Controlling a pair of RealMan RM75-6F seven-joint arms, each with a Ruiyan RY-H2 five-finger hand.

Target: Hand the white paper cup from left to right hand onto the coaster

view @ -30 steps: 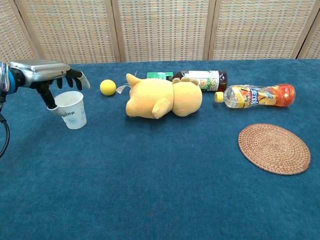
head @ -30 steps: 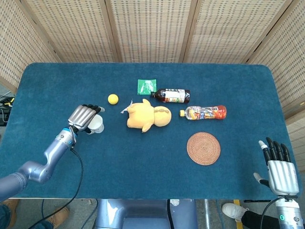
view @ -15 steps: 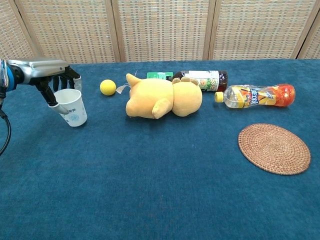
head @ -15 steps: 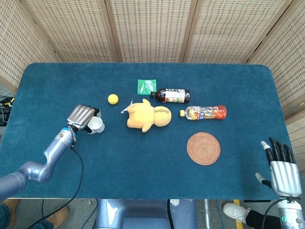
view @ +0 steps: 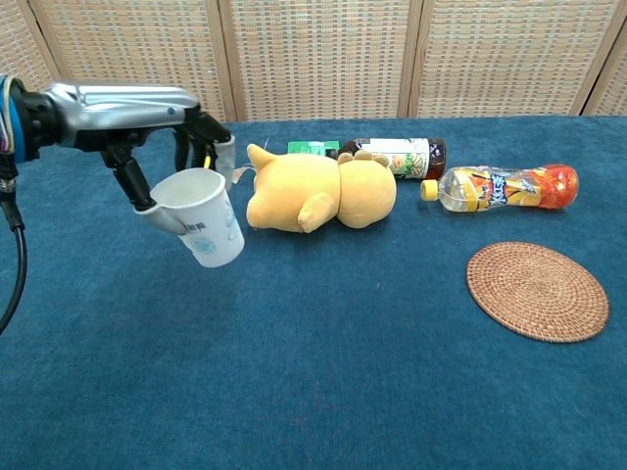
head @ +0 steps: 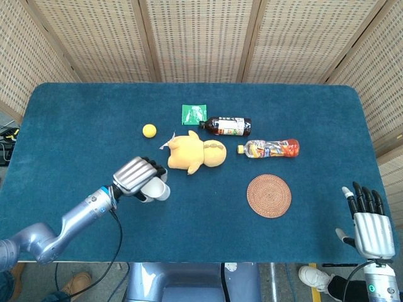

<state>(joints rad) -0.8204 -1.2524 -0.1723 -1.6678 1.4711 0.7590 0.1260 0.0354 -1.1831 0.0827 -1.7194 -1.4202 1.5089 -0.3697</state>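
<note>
Lifted off the bench's left side, the white paper cup [view: 209,218] hung tilted in the left hand [head: 135,177], pinched at its rim and carried toward the plush toy [view: 318,194], while the right hand [head: 369,225] waited with fingers spread near the front right corner.

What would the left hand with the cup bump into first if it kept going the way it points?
Probably the yellow plush toy: the left hand, holding the white paper cup, points toward it. Depth is hard to judge.

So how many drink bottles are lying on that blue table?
2. A dark bottle lies just behind the yellow plush toy, and a clear bottle with an orange label lies to its right, behind the woven coaster. None seems hidden.
</note>
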